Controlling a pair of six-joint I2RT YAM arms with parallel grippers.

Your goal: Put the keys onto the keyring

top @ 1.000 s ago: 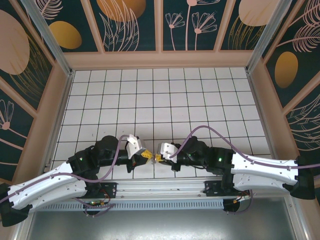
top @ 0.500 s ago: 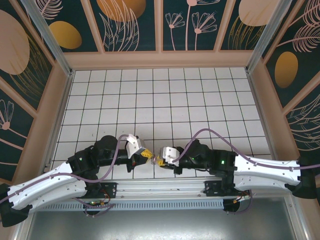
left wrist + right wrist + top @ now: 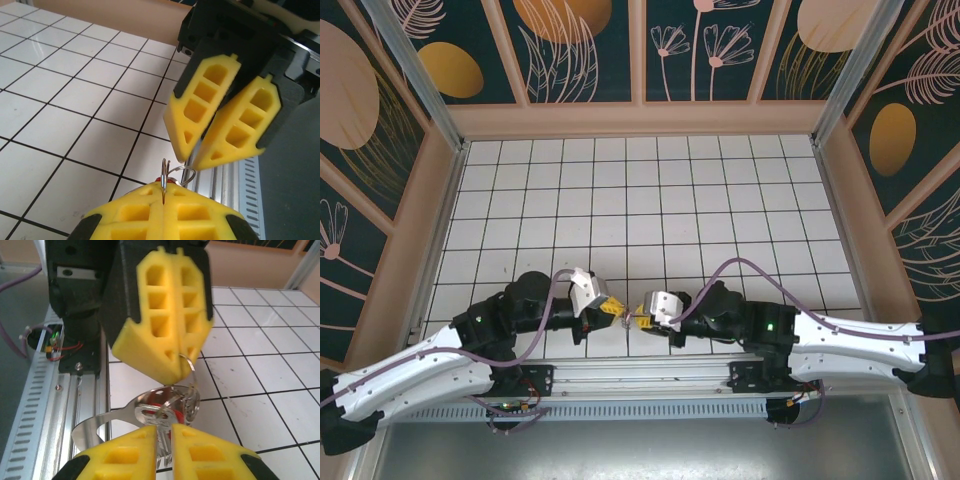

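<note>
The left gripper point(image 3: 163, 190), fingers pressed together, pinches the keyring point(image 3: 164, 172) by its wire ring, tip to tip with the right gripper point(image 3: 166, 432), which is slightly open and empty.

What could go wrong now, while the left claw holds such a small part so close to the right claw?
1. The left claw pinches the wire ring only at its very tips, so the ring may slip out.
2. The right claw does not grip the key, so the key may twist.
3. The two claws nearly touch and could collide.
</note>
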